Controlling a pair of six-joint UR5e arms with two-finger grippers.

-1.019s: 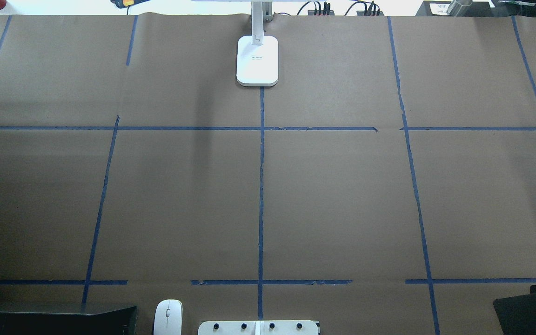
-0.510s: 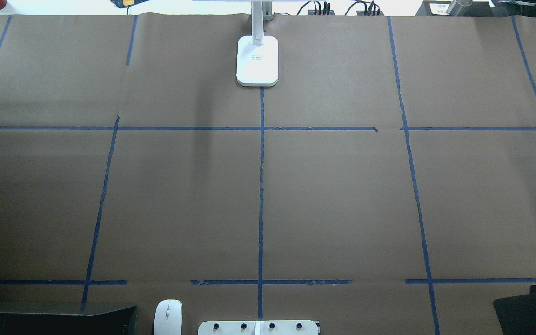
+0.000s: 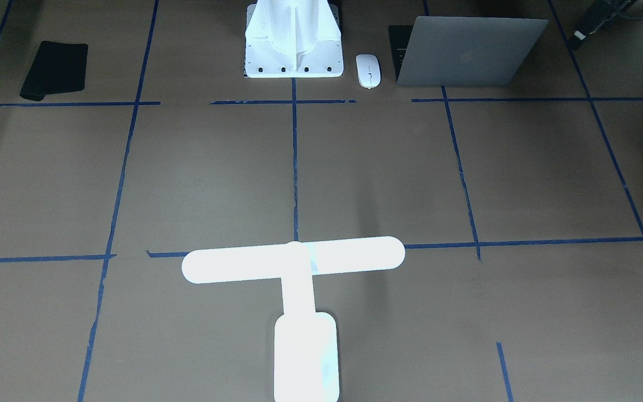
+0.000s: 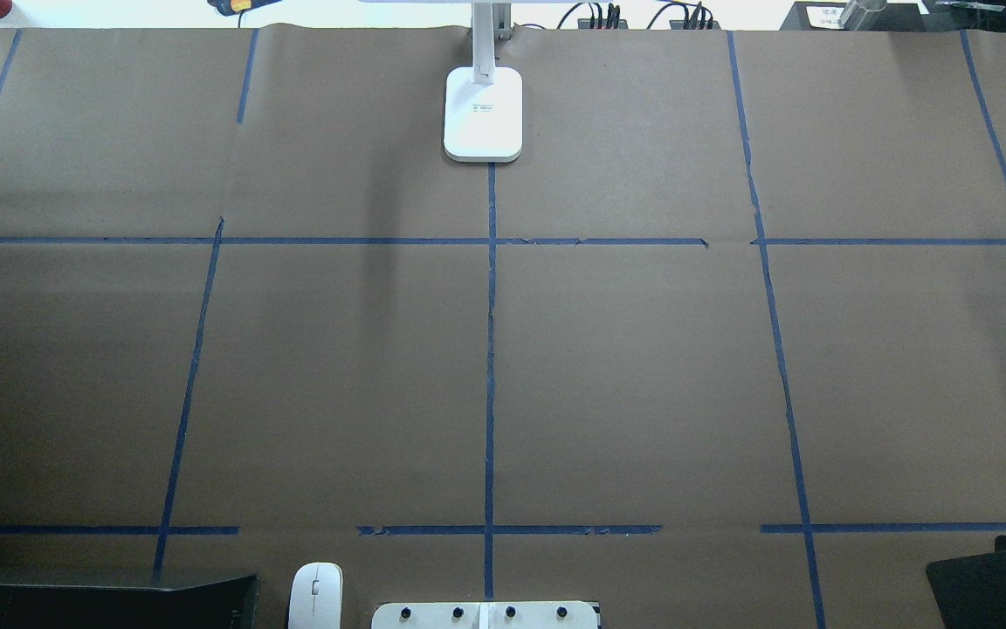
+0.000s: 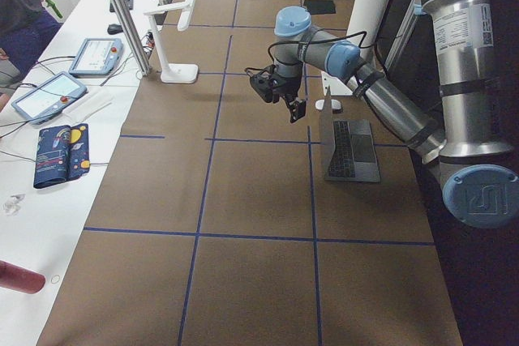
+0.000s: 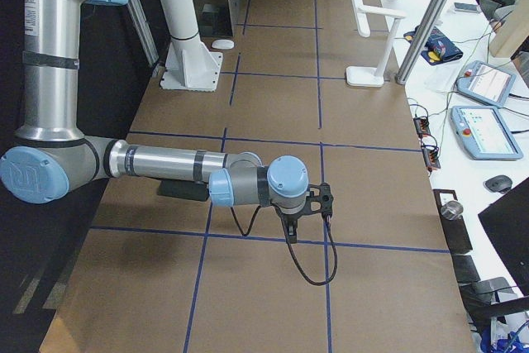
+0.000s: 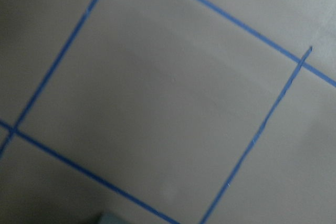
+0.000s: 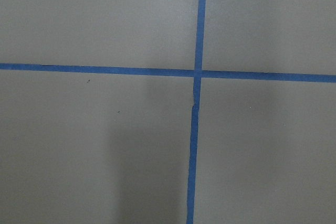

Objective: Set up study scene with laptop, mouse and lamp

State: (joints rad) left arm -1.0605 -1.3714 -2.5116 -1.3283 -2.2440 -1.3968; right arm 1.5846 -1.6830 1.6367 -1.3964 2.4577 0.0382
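The silver laptop (image 3: 466, 53) stands open at the near edge on my left, its lid's back with the logo toward the front camera; it also shows in the left view (image 5: 350, 150). The white mouse (image 3: 368, 71) (image 4: 315, 594) lies between the laptop and the pedestal. The glowing white lamp (image 3: 293, 262) stands at the far middle, its base (image 4: 483, 114) on the centre tape line. My left gripper (image 5: 292, 107) hangs above the table near the mouse; I cannot tell if it is open. My right gripper (image 6: 289, 233) hangs over the right side; I cannot tell its state.
A black rectangular pad (image 3: 53, 70) (image 4: 992, 581) lies at the near right corner. The white ribbed pedestal (image 3: 293, 44) stands at the near middle. Blue tape lines (image 4: 490, 349) grid the brown paper. Both wrist views show only paper and tape. Tablets and cables lie beyond the far edge (image 6: 483, 84).
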